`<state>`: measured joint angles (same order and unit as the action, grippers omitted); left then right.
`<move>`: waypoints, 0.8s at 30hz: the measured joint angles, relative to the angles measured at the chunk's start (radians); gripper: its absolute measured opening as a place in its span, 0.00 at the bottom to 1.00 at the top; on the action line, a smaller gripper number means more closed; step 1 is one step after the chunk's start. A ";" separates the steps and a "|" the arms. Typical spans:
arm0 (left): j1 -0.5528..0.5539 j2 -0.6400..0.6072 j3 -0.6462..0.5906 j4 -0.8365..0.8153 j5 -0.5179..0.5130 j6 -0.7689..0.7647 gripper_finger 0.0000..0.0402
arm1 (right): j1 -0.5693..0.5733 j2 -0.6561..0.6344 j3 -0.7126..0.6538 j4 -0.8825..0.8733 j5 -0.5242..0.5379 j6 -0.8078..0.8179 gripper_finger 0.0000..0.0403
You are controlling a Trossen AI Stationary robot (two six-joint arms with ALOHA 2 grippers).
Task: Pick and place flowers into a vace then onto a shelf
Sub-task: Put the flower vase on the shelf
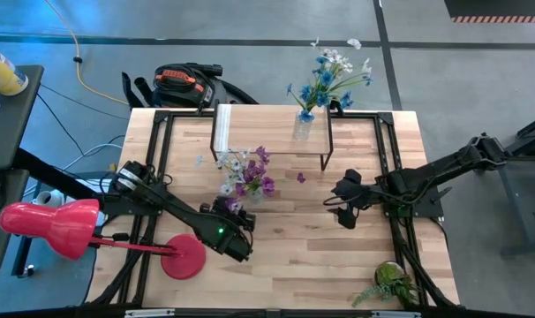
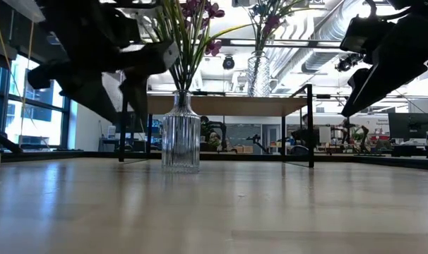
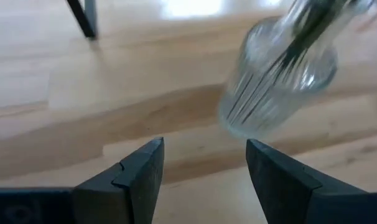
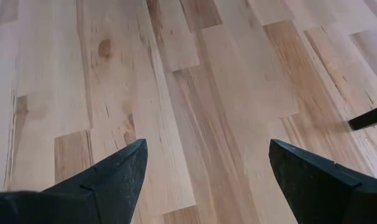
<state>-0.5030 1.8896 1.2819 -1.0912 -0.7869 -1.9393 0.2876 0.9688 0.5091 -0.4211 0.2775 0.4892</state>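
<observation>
high view showed the left claw (image 1: 235,231) low over the table (image 1: 285,256), at about seven o'clock from the centre, its fingers spread and holding nothing. a ribbed glass vase (image 2: 181,141) with purple and pale flowers (image 1: 248,175) stood just beyond it at its twelve o'clock, near but not touching; in the left wrist view the vase (image 3: 279,78) sat ahead of the gap between the fingers (image 3: 139,177), blurred. the right claw (image 1: 345,201) hung at about three o'clock from the centre, spread wide and empty, with only bare table planks under its fingers (image 4: 114,174) in the right wrist view.

the shelf (image 1: 272,131) stood at twelve o'clock on the table, and a second vase (image 1: 302,125) with blue and white flowers (image 1: 329,75) stood on its right part. one purple blossom (image 1: 301,177) from the near vase stuck out above the table between the shelf and the right claw. a red lamp (image 1: 51,228) reached in from eight o'clock, its round base (image 1: 184,257) just beside the left claw. a small green plant (image 1: 391,281) sat at five o'clock near the table edge.

in the low view both arms were dark shapes cut off at the top, and the flower heads were partly out of frame.
</observation>
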 joint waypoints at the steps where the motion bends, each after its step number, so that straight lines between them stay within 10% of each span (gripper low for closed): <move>1: 0.000 0.000 0.000 -0.006 0.002 0.014 0.65 | 0.000 0.000 0.000 0.000 0.000 0.000 0.81; 14: 0.093 0.000 0.000 0.075 0.072 -0.027 0.66 | 0.000 0.000 0.000 0.000 0.000 0.000 0.81; 24: 0.092 0.000 0.000 0.065 0.053 0.182 0.96 | 0.000 0.000 0.000 0.000 0.000 0.000 0.81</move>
<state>-0.4114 1.8900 1.2816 -1.0263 -0.7339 -1.7576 0.2876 0.9691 0.5091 -0.4208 0.2775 0.4892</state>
